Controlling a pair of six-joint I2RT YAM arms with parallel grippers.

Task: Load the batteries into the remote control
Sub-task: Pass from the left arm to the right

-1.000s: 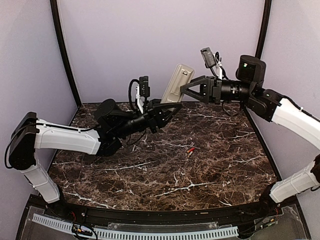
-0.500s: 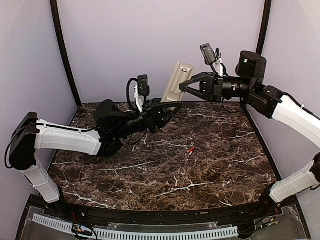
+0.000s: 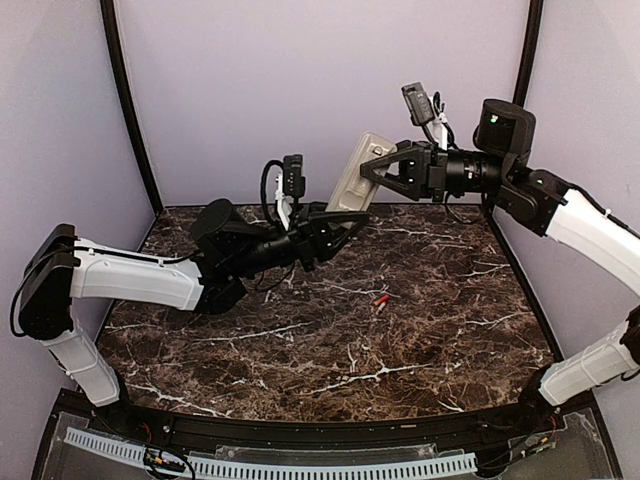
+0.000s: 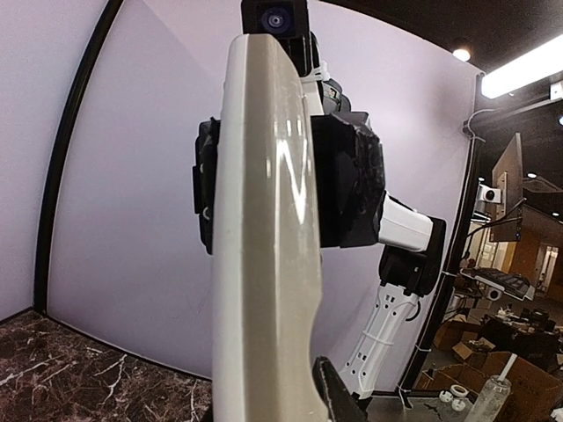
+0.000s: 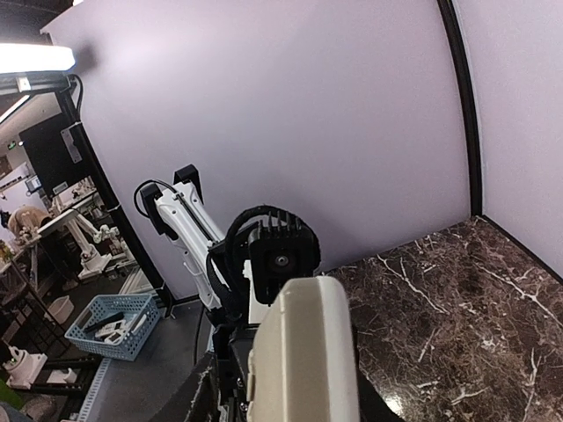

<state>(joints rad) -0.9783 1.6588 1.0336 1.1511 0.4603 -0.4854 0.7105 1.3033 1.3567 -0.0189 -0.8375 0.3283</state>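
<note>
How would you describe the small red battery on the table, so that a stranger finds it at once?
Start at the dark marble table, then look a little right of its middle, below the remote control held in the air. The battery lies there beside a pale one: a tiny red cylinder, the only red thing on the brown, white-veined stone.

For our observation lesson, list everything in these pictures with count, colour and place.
remote control: one, off-white, held up over the table's far side
batteries: two, one red and one pale, lying on the table right of centre
table: one, dark marbled, below the raised remote
basket: one, blue, on the floor off the table
left end effector: one, black, shut on the remote's lower end
right end effector: one, black, fingers flanking the remote's top
</note>
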